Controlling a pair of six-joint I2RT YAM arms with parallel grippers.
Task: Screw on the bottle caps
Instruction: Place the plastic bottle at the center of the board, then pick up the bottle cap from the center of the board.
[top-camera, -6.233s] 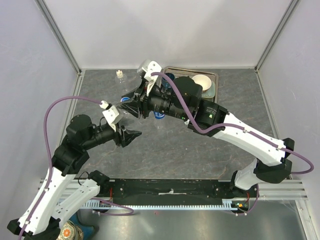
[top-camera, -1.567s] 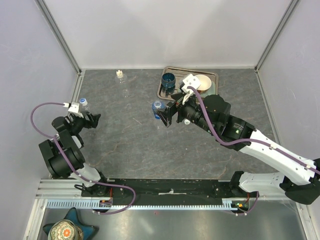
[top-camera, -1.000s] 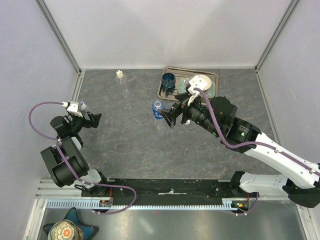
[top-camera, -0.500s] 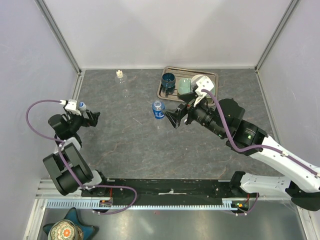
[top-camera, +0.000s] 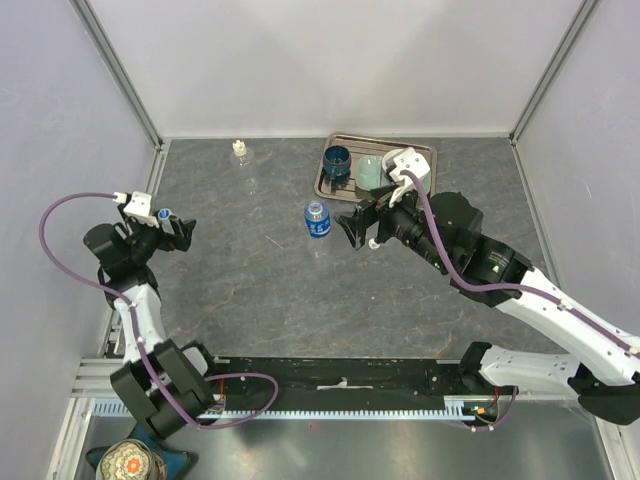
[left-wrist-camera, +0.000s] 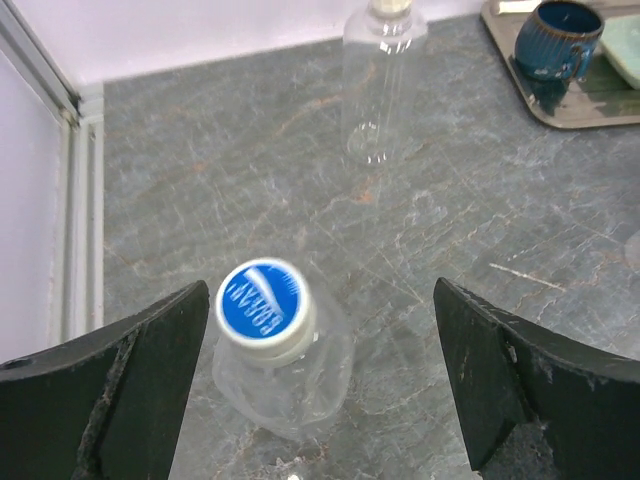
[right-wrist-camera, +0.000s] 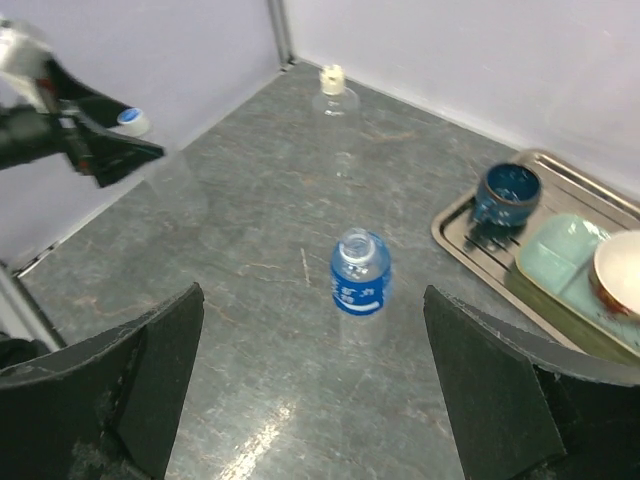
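Observation:
A clear bottle (left-wrist-camera: 285, 375) with a white cap printed blue on top (left-wrist-camera: 262, 310) stands at the left edge between the fingers of my open left gripper (left-wrist-camera: 320, 305), nearer the left finger. From above, that cap (top-camera: 162, 213) shows just beyond the left gripper (top-camera: 173, 229). A blue-labelled bottle (right-wrist-camera: 359, 272) stands mid-table with its neck open (top-camera: 317, 219). My right gripper (right-wrist-camera: 312, 300) hangs open and empty to its right (top-camera: 353, 228). A third clear bottle (left-wrist-camera: 384, 85) with a cream cap (right-wrist-camera: 331, 75) stands at the back (top-camera: 239, 150).
A metal tray (top-camera: 428, 152) sits at the back right with a dark blue cup (top-camera: 337, 160), a pale green plate (right-wrist-camera: 560, 262) and a white-and-tan bowl (right-wrist-camera: 620, 275). The enclosure's left wall and frame rail (left-wrist-camera: 75, 200) run close beside the left bottle.
My right gripper has drawn back to the right, away from the blue-labelled bottle, which stays standing. The left arm has swung back toward the left wall; its gripper stays around the capped bottle.

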